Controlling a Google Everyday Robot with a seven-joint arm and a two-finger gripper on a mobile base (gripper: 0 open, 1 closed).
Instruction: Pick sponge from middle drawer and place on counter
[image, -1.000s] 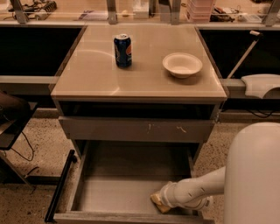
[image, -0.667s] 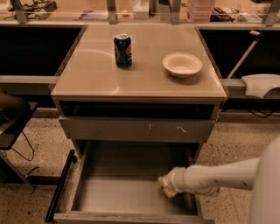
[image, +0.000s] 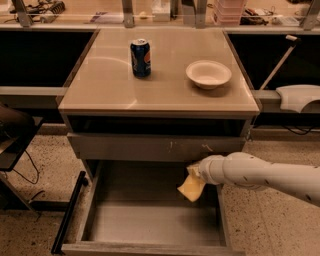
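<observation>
Over the right side of the open drawer (image: 150, 225), up near the back, is where the action is: the gripper (image: 195, 174) sits at the end of the white arm (image: 265, 175) that reaches in from the right, just under the closed drawer front (image: 125, 147) above. It looks clamped on the top end of the sponge (image: 190, 188), fingers closed down tight on it as far as I can make out, and the rest of the sponge dangles below at a tilt. The sponge is clear of the drawer floor, hanging in the air above it and not touching anything else, so I'd call the pick part basically done. The drawer itself is pulled all the way out and I don't see anything else in it. What's left is the whole second half: the sponge is well below the counter (image: 165, 95), so it needs to come out toward the front, clear the drawer front above, go up past the counter edge and get set down on top. There's room up there, with a soda can (image: 140, 58) standing toward the back left and a small bowl (image: 208, 74) to the back right, leaving the front strip bare. My guess is the front right is the easy landing spot, since that's the side the arm comes from. So roughly halfway: grabbed, not yet placed.
</observation>
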